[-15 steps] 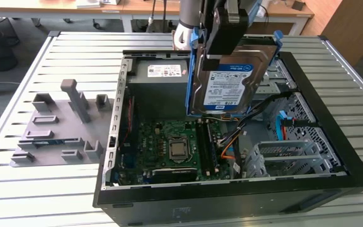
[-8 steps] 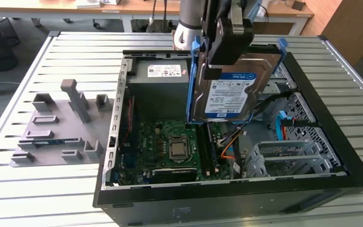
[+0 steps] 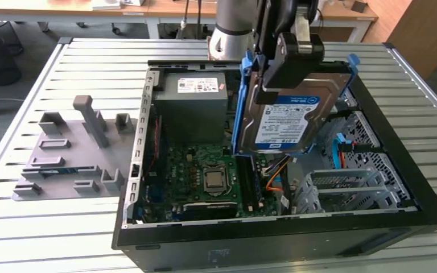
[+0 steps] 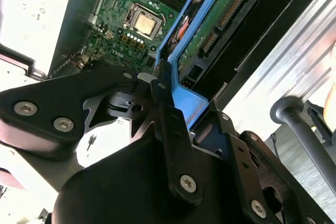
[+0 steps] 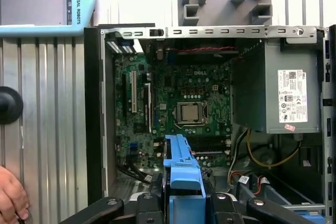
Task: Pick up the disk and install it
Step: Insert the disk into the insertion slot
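My gripper (image 3: 279, 77) is clenched on the disk (image 3: 291, 122), jaws pinching the blue plastic frame (image 4: 191, 100) at its upper edge, so it hangs on edge just below me over the open case (image 3: 279, 236). I judge it dense, stiff and shock-sensitive, and its smooth silver metal slippery, so the frame is the better hold. Farther below lies the green board (image 5: 184, 87), knobbly with parts.

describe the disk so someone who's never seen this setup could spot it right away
Find the open black computer case on the slatted metal table. Above its middle, the gripper holds the disk steeply tilted: a flat silver drive with a white-and-blue label. Its blue plastic frame sets it apart from the bigger grey power supply seated inside the case.
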`<state>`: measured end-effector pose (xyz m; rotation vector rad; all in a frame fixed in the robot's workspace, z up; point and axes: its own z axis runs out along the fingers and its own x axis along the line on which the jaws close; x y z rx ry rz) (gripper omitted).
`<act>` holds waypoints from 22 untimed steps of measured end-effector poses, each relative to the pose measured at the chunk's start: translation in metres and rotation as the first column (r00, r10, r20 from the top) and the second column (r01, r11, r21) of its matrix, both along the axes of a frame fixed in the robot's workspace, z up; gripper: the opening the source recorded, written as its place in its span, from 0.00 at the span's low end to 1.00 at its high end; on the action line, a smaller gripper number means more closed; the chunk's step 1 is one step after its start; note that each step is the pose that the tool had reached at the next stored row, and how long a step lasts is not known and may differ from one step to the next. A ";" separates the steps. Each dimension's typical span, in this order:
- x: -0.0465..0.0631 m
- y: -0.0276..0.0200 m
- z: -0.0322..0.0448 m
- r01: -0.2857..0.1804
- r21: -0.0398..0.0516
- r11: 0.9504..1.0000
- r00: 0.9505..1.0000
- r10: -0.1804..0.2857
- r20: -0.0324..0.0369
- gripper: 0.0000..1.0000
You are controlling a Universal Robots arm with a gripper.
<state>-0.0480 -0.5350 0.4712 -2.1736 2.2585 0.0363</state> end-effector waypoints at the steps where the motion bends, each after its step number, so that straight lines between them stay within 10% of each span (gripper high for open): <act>1: 0.001 -0.0012 -0.0002 0.000 0.000 1.000 1.000 0.000 0.000 0.36; 11: 0.001 -0.0079 -0.0010 0.000 -0.002 1.000 1.000 0.000 0.000 0.36; 16: 0.001 -0.0080 -0.0010 0.000 -0.033 0.999 1.000 0.000 0.000 0.36; 22: 0.004 -0.0109 -0.0030 0.000 -0.023 1.000 1.000 0.000 0.000 0.36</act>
